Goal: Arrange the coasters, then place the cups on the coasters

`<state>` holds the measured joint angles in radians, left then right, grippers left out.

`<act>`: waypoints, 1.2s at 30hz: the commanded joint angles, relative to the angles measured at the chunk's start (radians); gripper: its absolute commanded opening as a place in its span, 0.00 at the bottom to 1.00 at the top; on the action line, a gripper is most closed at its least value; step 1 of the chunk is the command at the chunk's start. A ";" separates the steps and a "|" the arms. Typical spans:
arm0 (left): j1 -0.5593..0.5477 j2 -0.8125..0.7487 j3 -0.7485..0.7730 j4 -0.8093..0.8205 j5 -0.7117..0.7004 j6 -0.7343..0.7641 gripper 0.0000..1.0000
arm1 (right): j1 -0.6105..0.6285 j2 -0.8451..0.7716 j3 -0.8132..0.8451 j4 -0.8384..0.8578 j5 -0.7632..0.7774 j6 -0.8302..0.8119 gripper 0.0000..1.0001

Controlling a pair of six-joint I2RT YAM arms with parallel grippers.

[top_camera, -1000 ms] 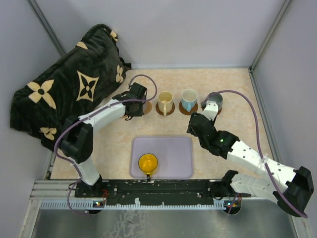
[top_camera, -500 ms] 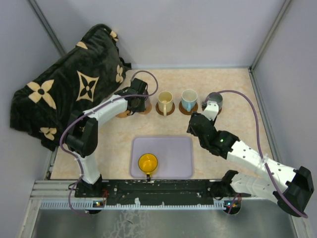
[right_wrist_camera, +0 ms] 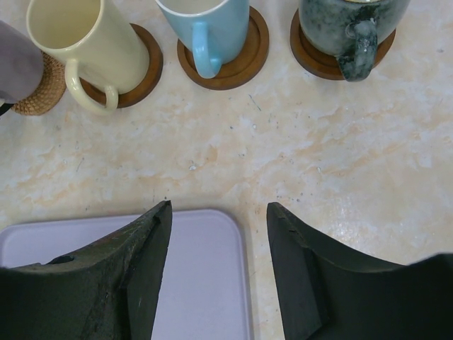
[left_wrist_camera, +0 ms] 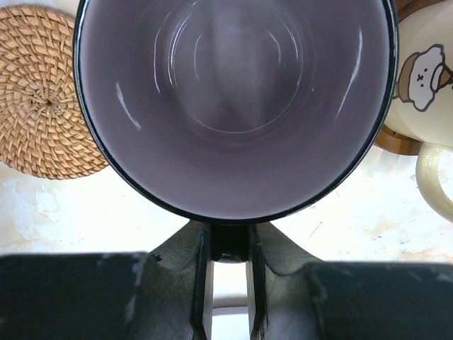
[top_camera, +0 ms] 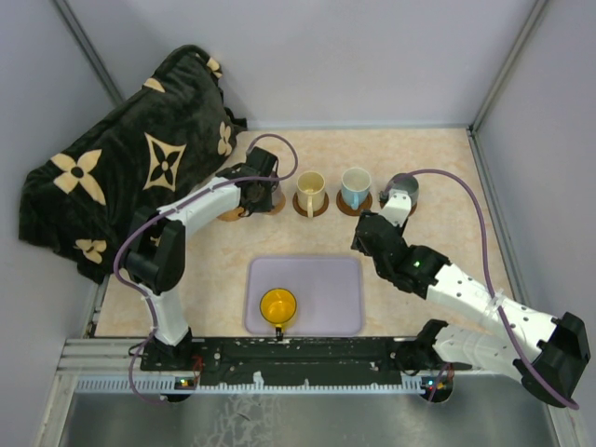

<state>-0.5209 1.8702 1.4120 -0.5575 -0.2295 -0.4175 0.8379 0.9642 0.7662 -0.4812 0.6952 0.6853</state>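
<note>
pinching purple cup [left_wrist_camera: 233,106], left fingers [left_wrist_camera: 283,258]

purple mug [left_wrist_camera: 233,106], woven tan coaster [left_wrist_camera: 44,95], cream mug [top_camera: 310,192], yellow mug [top_camera: 277,304], lavender tray [top_camera: 328,284], black tan-flowered blanket [top_camera: 121,163]

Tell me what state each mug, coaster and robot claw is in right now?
Smoky purple mug, upright, held by its handle.
Left gripper, shut on that handle.
Right gripper, open, empty.
Cream mug, upright on a dark brown round coaster.
Light-blue mug, upright on a dark brown coaster.
Grey-green mug, upright on a dark brown coaster.
Yellow-orange mug, upright on the lavender rectangular tray, no coaster.
Woven tan round coaster, bare.
</note>
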 commanded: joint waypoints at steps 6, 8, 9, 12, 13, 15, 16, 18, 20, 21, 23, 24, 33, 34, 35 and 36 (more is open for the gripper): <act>0.004 0.001 0.035 0.036 -0.002 0.013 0.00 | 0.008 -0.003 0.016 0.028 0.026 0.019 0.57; 0.003 0.000 0.034 0.038 -0.004 0.014 0.00 | 0.008 -0.002 0.016 0.028 0.027 0.019 0.57; 0.004 0.002 0.035 0.038 -0.005 0.015 0.00 | 0.008 -0.001 0.016 0.029 0.026 0.019 0.57; 0.003 0.002 0.035 0.038 -0.010 0.015 0.00 | 0.008 0.001 0.016 0.030 0.024 0.019 0.57; 0.004 0.003 0.034 0.038 -0.012 0.016 0.00 | 0.007 0.002 0.016 0.031 0.025 0.020 0.57; 0.004 0.003 0.032 0.041 -0.014 0.015 0.00 | 0.007 0.002 0.016 0.031 0.023 0.019 0.57; 0.004 0.003 0.031 0.041 -0.016 0.015 0.00 | 0.008 0.003 0.016 0.032 0.022 0.019 0.57; 0.003 0.003 0.031 0.041 -0.017 0.015 0.00 | 0.008 0.002 0.016 0.033 0.021 0.019 0.57; 0.003 0.001 0.028 0.042 -0.016 0.014 0.00 | 0.007 0.002 0.016 0.033 0.021 0.019 0.57; 0.004 0.000 0.026 0.043 -0.015 0.013 0.00 | 0.007 0.002 0.016 0.032 0.021 0.019 0.57; 0.003 0.000 0.024 0.044 -0.014 0.012 0.00 | 0.008 0.004 0.016 0.033 0.021 0.020 0.57; 0.003 0.001 0.022 0.044 -0.013 0.013 0.00 | 0.008 0.004 0.016 0.034 0.021 0.019 0.57; 0.003 0.006 0.016 0.042 -0.001 0.014 0.00 | 0.008 0.008 0.019 0.039 0.018 0.016 0.57; 0.003 0.006 0.016 0.042 0.001 0.014 0.00 | 0.008 0.009 0.021 0.041 0.018 0.015 0.57; 0.004 0.004 0.015 0.040 0.001 0.014 0.00 | 0.007 0.011 0.021 0.041 0.017 0.013 0.57; 0.004 0.003 0.013 0.039 0.001 0.014 0.00 | 0.008 0.012 0.022 0.044 0.017 0.013 0.57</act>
<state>-0.5209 1.8774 1.4120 -0.5610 -0.2287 -0.4171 0.8379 0.9684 0.7662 -0.4801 0.6941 0.6849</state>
